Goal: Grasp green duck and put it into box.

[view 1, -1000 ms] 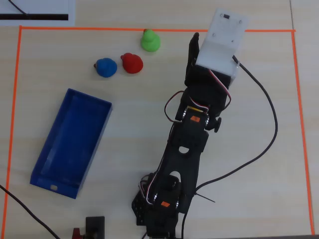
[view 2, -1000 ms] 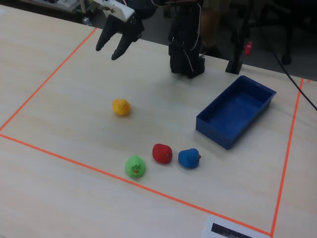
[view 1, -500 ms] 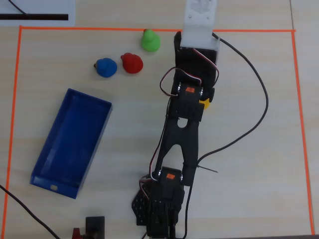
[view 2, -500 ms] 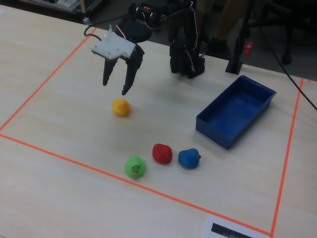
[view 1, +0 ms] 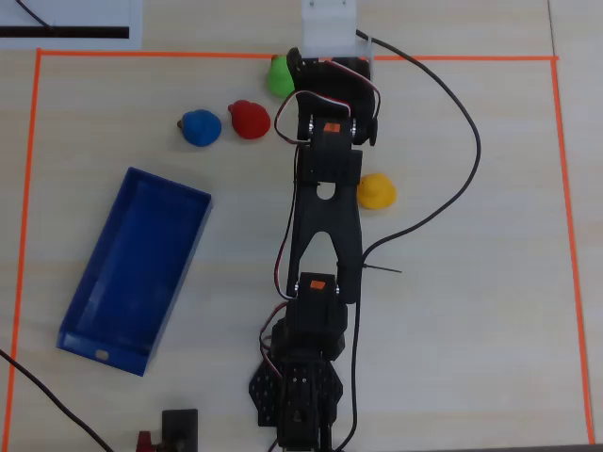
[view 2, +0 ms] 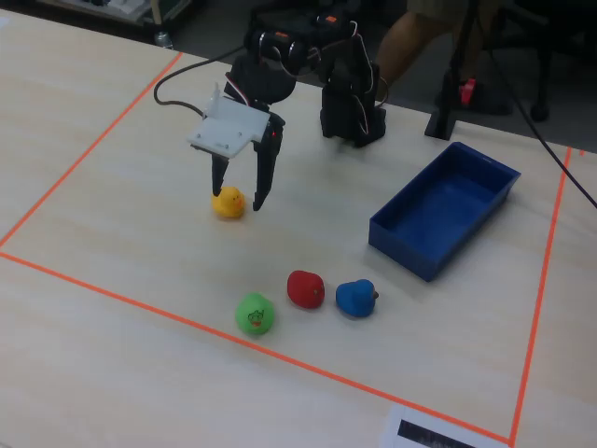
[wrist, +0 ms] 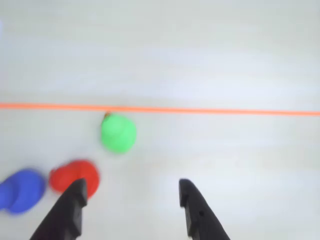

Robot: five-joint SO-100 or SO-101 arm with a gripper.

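The green duck [view 2: 254, 315] sits on the table just inside the orange tape line [view 2: 140, 303], with a red duck [view 2: 305, 288] and a blue duck [view 2: 355, 299] beside it. My gripper [view 2: 238, 198] is open and empty, held above the table and pointing down, short of the green duck. In the wrist view the green duck [wrist: 118, 132] lies ahead of the open gripper [wrist: 132, 187], slightly left of centre. In the overhead view the green duck [view 1: 278, 77] is partly covered by the arm. The blue box [view 2: 446, 208] stands empty off to one side.
A yellow duck [view 2: 228, 203] lies on the table, behind and below my fingertips in the fixed view. The red duck [wrist: 75, 176] and blue duck [wrist: 20, 191] lie near my left finger in the wrist view. The arm's base [view 2: 353, 103] and a cable [view 1: 462, 160] are behind.
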